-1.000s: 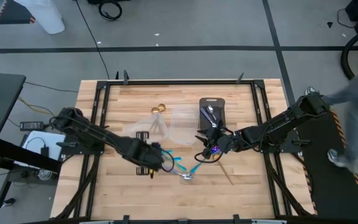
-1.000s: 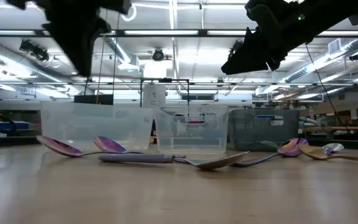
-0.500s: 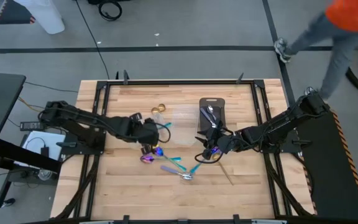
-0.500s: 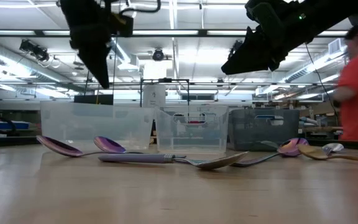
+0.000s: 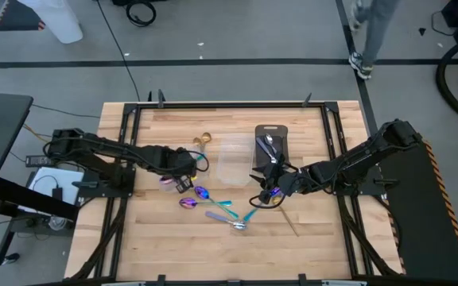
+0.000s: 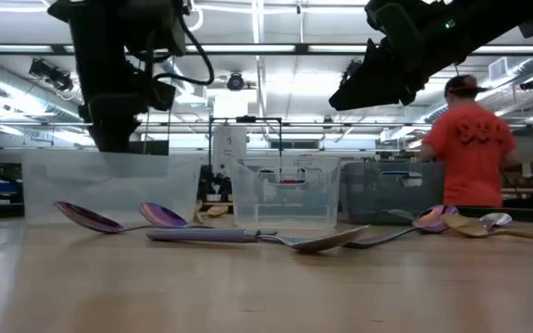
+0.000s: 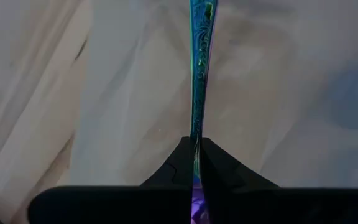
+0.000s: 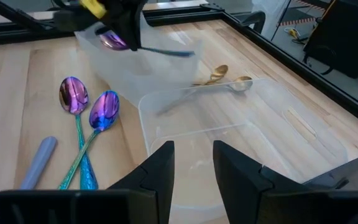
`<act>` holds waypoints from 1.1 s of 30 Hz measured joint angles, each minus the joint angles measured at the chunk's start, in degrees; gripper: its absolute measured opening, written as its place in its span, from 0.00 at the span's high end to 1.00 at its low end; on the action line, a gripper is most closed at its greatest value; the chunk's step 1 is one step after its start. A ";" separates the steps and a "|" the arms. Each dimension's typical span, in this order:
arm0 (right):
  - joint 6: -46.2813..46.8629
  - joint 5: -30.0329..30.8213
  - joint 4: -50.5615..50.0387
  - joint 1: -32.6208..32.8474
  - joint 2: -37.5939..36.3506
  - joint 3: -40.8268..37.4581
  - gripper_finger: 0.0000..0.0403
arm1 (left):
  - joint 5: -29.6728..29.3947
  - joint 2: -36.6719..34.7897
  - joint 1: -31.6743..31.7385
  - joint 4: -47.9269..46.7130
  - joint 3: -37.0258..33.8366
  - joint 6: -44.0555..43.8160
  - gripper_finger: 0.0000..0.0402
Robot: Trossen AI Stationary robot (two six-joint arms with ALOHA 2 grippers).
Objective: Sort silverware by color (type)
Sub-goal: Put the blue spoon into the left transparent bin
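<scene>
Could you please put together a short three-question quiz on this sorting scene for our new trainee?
1. True or false: the left gripper is shut on an iridescent spoon.
2. Where do the gold spoons lie? A) in the dark tray B) on the wood beside the clear containers C) in the right gripper
3. Fill in: the right gripper's fingers are open and hold ____.

Key: 1 true; 2 B; 3 nothing.
</scene>
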 joint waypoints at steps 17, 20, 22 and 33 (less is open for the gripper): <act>-0.09 -0.96 0.44 -0.02 0.00 0.02 0.70 | 0.52 -5.86 -2.69 -7.66 2.24 -7.48 0.95; -0.24 -1.16 1.01 0.00 0.00 -0.02 0.70 | -1.70 -5.53 -2.81 -8.28 2.20 -3.25 0.95; -0.38 -1.31 1.09 0.00 0.00 0.02 0.70 | -2.37 -4.96 -2.77 -7.21 2.20 -1.32 0.95; -0.48 -1.71 1.40 0.04 0.00 0.02 0.70 | -1.91 -3.63 -2.64 -8.44 2.15 -1.78 0.95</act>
